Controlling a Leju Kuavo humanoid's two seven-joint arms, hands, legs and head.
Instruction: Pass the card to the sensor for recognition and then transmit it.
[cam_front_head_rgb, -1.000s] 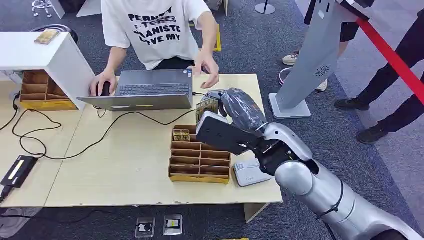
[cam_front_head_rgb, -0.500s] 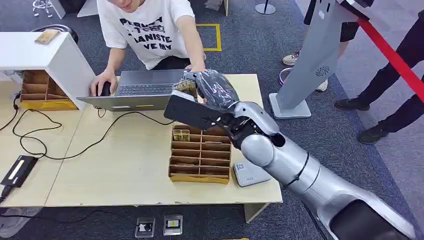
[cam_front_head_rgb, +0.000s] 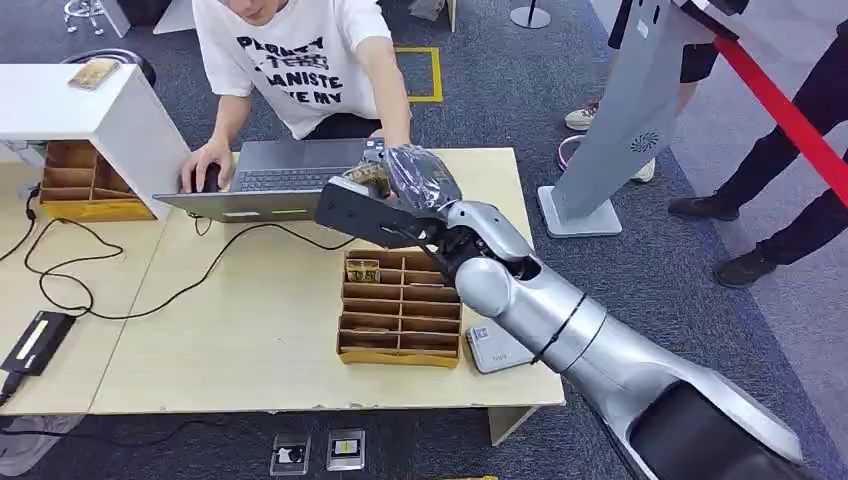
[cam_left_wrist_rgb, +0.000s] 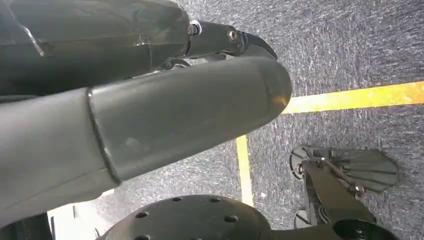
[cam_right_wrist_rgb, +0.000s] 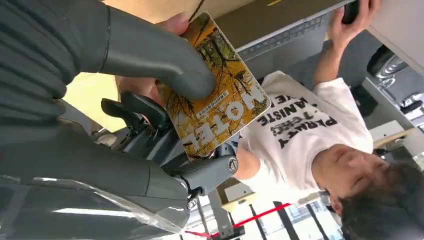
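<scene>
Since half second ago, right hand (cam_front_head_rgb: 400, 190) shifted left, toward laptop (cam_front_head_rgb: 290, 180). Thumb and fingers clamp card (cam_right_wrist_rgb: 217, 107), held above table's (cam_front_head_rgb: 240, 330) far edge. Left hand (cam_left_wrist_rgb: 150, 100): open.

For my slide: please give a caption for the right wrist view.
Right hand pinches a hotel card near a seated person.

right arm (cam_front_head_rgb: 560, 330) extended forward; right hand (cam_front_head_rgb: 400, 190) pinching card (cam_right_wrist_rgb: 220, 107); left hand (cam_left_wrist_rgb: 150, 95) hanging
</scene>
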